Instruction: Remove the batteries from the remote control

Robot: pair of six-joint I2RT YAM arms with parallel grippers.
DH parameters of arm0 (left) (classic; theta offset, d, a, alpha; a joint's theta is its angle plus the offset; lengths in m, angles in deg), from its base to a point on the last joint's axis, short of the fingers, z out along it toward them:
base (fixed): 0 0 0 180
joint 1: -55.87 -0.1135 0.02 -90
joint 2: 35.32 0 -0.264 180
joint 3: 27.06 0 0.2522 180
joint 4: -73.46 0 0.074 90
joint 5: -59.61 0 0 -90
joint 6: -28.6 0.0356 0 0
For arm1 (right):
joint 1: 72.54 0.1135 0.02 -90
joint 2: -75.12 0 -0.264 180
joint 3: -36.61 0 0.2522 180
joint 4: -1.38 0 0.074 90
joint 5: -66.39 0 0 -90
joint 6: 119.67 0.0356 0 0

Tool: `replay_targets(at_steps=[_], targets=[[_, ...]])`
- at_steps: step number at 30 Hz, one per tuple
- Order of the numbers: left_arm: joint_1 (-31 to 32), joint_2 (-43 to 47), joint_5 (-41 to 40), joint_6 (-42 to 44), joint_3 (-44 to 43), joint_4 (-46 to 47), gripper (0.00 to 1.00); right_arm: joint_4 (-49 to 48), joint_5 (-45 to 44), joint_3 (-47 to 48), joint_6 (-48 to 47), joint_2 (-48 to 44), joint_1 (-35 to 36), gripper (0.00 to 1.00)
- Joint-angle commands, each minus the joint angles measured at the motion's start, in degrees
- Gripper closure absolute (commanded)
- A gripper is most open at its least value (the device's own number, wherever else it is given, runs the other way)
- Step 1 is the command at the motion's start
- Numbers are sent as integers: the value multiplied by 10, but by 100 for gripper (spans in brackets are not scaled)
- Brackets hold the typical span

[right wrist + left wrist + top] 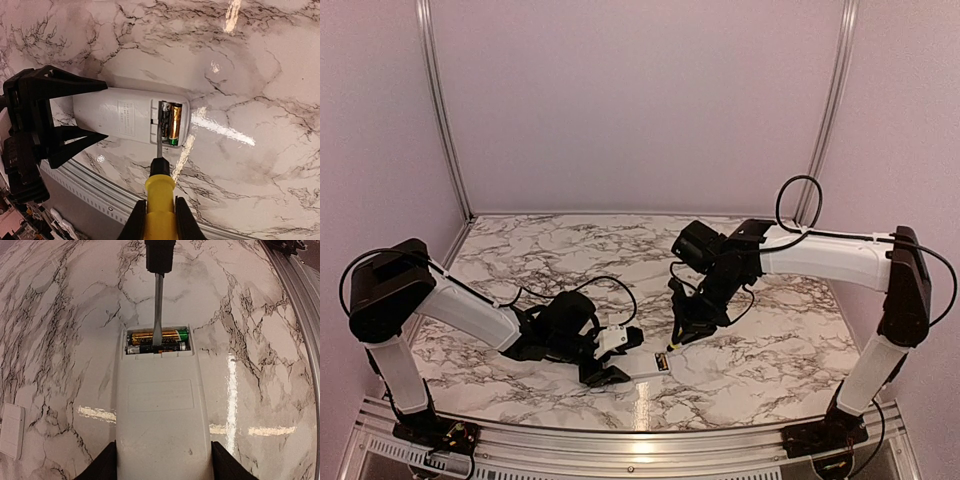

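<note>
The white remote control lies back-up on the marble table, its battery recess open at the far end. Two batteries lie side by side in it, one gold with a green end, one dark. My left gripper is shut on the remote's near end. My right gripper is shut on a yellow-handled screwdriver; its metal tip sits in the recess against the dark battery. In the top view the remote lies between the left gripper and the right gripper.
A small white flat cover lies on the table behind the remote. The aluminium rail of the table's near edge runs close beside the remote. Marble surface extends behind both arms.
</note>
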Motion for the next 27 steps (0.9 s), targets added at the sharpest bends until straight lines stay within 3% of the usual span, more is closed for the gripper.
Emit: replay_targets(at_steps=[1, 27], targets=[[3, -9, -2, -6, -15, -10, 100, -5, -13, 25, 4, 10, 5, 100], [3, -7, -6, -9, -17, -20, 100, 39, -53, 36, -5, 27, 12, 100]])
